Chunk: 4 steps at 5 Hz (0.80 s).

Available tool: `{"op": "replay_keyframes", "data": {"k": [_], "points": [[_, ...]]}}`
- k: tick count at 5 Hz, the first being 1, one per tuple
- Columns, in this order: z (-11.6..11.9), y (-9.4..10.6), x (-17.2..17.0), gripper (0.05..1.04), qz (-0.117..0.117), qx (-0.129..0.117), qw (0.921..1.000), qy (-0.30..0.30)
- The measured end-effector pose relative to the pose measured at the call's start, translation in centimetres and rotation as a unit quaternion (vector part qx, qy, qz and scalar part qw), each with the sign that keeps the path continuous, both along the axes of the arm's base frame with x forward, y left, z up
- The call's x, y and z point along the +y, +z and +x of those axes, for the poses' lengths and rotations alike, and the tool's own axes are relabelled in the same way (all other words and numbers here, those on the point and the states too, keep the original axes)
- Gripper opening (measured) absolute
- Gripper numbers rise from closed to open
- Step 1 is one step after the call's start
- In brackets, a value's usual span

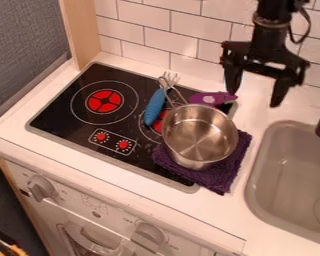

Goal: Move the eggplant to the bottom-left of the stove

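the black two-finger claw [255, 100] is hanging over the back of the white desk [213, 217], released, its two fingers standing wide apart with nothing between them. one fingertip is sitting near the right end of the purple, smooth toy eggplant [213, 98]; whether they are touching, i cannot tell. the eggplant is lying at the back-right corner of the black, flat stove [62, 107], just behind the silver, round metal pot [199, 137]. the pot is resting on a dark purple, crumpled cloth [223, 182] that is spreading over the stove's right edge. a blue-handled metal utensil [155, 106] is lying left of the pot, and a grey, rounded sink [276, 175] is occupying the right side.
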State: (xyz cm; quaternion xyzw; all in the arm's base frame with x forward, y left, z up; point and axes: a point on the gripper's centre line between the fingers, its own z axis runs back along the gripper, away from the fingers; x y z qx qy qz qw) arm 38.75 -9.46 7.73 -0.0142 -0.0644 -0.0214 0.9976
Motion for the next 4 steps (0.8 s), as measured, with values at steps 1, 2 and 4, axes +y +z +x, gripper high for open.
{"op": "replay_keyframes", "data": {"k": [1,2,4], "points": [[3.2,-0.5,0.8,1.000,0.000,-0.006,0.9999,-0.010],[4.5,-2.8,2.5,1.000,0.007,0.018,0.9996,-0.019],[2.8,-5.8,5.2,1.000,0.016,0.065,0.9970,-0.040]]}}
